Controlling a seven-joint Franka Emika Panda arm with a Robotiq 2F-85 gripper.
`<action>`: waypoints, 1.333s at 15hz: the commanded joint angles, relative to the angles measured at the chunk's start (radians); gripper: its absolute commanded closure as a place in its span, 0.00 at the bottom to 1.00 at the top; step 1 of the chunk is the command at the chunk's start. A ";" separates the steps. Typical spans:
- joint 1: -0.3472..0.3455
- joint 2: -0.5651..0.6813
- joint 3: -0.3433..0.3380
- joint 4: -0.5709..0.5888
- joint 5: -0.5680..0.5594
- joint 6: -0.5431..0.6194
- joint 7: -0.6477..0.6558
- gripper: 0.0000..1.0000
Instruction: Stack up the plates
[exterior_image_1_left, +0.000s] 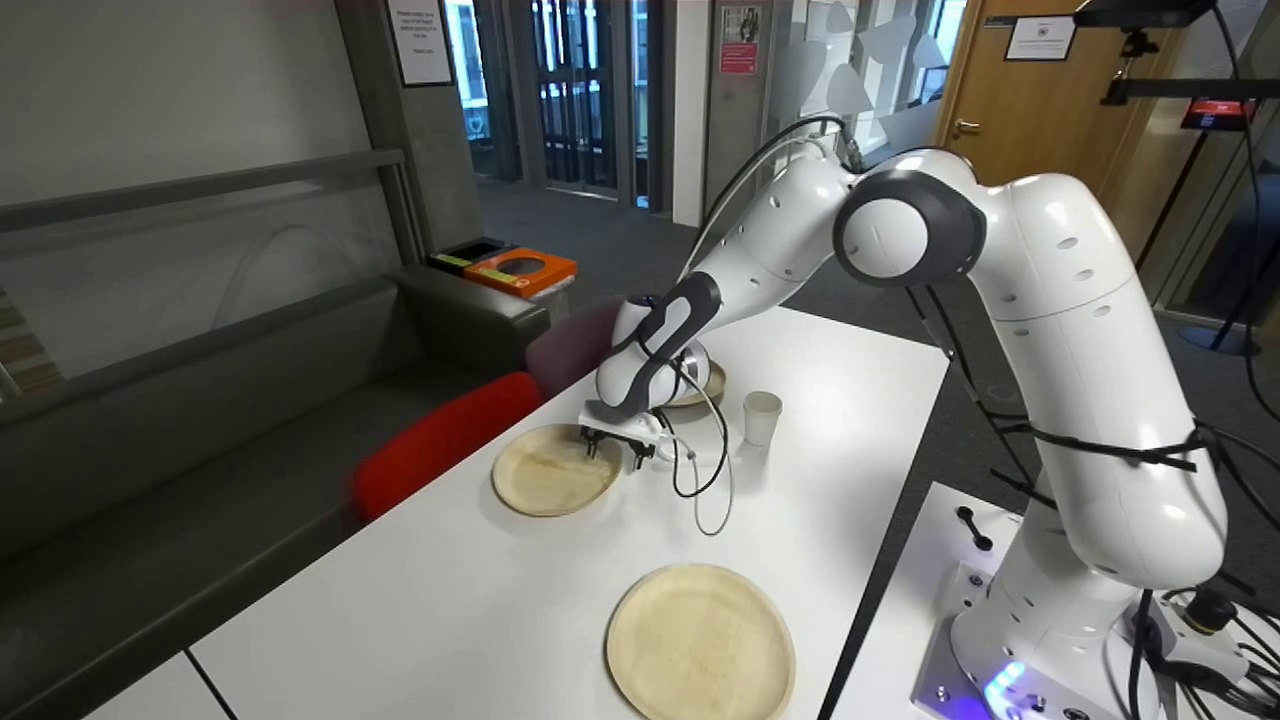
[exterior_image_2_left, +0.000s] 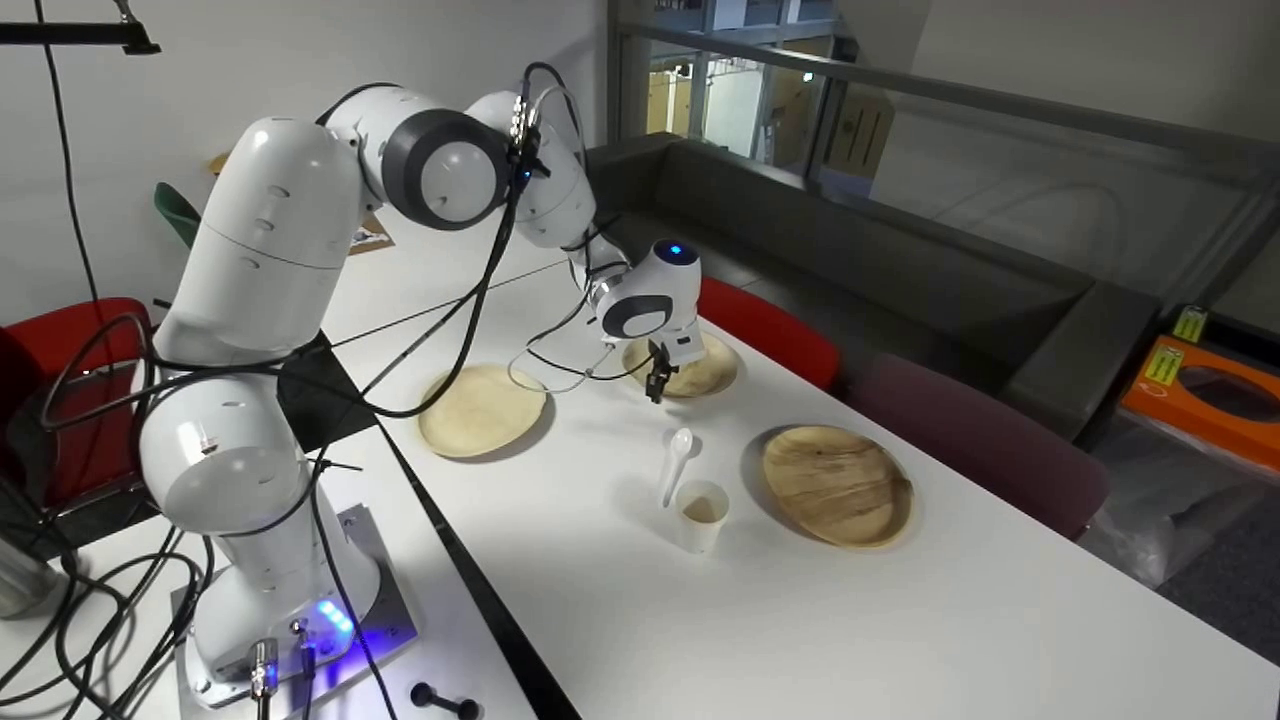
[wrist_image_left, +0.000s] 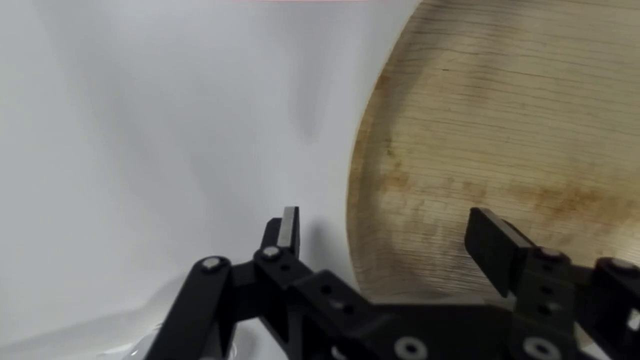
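Closest in an exterior view, a plain wood-grained plate (exterior_image_1_left: 700, 640) lies face up on the white table (exterior_image_1_left: 420, 620), while the white Panda arm (exterior_image_1_left: 1110, 400) rises from a neighbouring white surface (exterior_image_1_left: 925, 560). Farther along, the gripper (exterior_image_1_left: 616, 455) points downward, its fingers (wrist_image_left: 290, 227) spread wide on either side of the rim of a stained plate (exterior_image_1_left: 555, 475) without clamping it: in the wrist view one is over the table outside, the other over the plate's inside; whether they touch anything cannot be told. Past them a pale cup (exterior_image_1_left: 762, 418) stands upright, a white spoon (exterior_image_2_left: 676, 465) lying just beside it, and then comes a dark-streaked plate (exterior_image_2_left: 838, 485). All three plates sit apart. A red chair (exterior_image_1_left: 440, 435) and a maroon chair (exterior_image_2_left: 985, 440) line the table's edge, with a dark grey sofa (exterior_image_2_left: 850, 250) behind them.
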 joint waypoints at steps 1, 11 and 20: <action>0.033 0.015 -0.037 0.040 -0.008 -0.026 0.019 0.40; 0.047 0.012 -0.054 0.042 -0.006 -0.022 0.017 1.00; 0.009 -0.250 0.043 -0.216 0.009 -0.086 -0.168 0.98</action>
